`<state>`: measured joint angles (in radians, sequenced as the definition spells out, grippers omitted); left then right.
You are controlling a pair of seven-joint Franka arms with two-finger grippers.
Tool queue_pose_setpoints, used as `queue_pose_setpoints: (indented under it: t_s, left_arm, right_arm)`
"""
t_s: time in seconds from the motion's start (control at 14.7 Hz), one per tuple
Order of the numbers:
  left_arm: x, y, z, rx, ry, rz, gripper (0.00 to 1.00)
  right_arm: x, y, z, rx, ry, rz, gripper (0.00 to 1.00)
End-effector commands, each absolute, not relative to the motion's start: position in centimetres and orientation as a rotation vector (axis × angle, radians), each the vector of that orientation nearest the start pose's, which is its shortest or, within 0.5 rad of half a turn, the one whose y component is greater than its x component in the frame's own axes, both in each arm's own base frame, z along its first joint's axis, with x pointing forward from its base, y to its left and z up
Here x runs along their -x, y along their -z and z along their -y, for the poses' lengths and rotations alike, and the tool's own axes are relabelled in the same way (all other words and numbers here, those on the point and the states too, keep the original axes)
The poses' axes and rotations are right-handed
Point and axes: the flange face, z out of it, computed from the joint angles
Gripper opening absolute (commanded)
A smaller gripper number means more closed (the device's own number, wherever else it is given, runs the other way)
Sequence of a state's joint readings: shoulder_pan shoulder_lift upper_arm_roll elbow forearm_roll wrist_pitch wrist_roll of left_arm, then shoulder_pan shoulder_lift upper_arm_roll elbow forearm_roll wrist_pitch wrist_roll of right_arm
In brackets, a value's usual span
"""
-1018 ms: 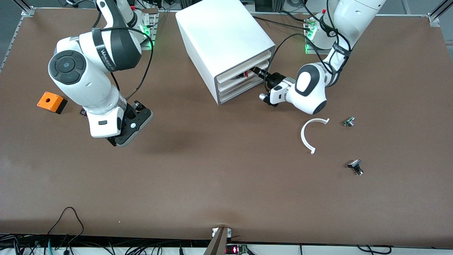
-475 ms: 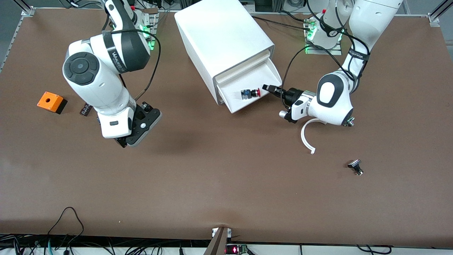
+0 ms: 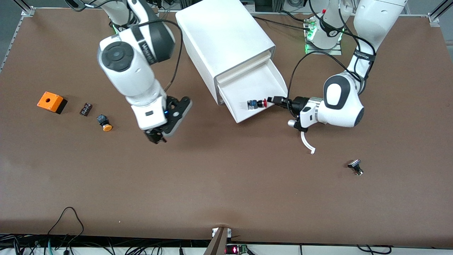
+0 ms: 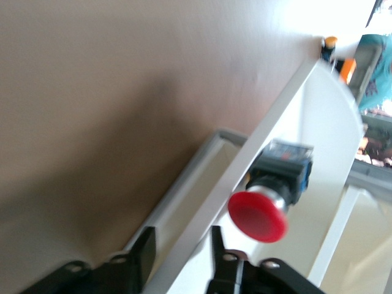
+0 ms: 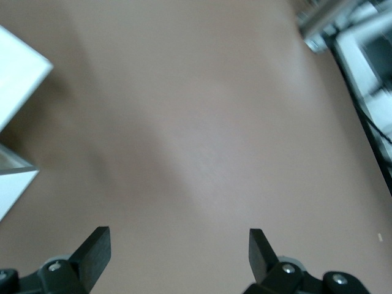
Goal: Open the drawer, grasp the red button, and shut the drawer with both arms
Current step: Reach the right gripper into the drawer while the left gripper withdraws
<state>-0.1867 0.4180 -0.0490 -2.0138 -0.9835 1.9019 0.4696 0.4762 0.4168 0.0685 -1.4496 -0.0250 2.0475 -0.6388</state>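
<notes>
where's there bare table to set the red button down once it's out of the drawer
Widest bare stretch: the table nearer the front camera than the open drawer, between the right gripper and the white curved strip. Crowded: the right arm's end with the orange box, small black part and orange-capped button. The left gripper straddles the drawer's lip beside the red button.

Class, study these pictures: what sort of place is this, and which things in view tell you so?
Most likely a robotics lab test bench: two large white jointed robot arms work on a brown-covered table framed by metal rails, with a boxy white plastic drawer cabinet and cables along its edge.
</notes>
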Motion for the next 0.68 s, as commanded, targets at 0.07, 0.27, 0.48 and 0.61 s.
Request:
queue_pose_setpoints:
  t_s: [0.07,0.27,0.48,0.61]
  left_arm:
    - [-57.4,-27.9,15.4,-2.280,0.362,0.034,1.00]
    - [-58.3,-30.6,12.6,-2.295,0.317,0.009,1.00]
    - [-59.0,-36.4,9.3,-2.463,0.248,0.102,1.00]
    - [-58.2,-40.5,8.2,-2.585,0.217,0.130,1.00]
  right_arm:
    - [-59.0,-46.3,-42.1,2.370,0.309,2.010,1.00]
    - [-55.6,-45.8,-46.6,2.298,0.279,2.202,1.00]
    - [-54.0,-45.9,-49.3,2.240,0.273,2.256,1.00]
    - [-51.8,-45.8,-51.8,2.177,0.212,2.294,1.00]
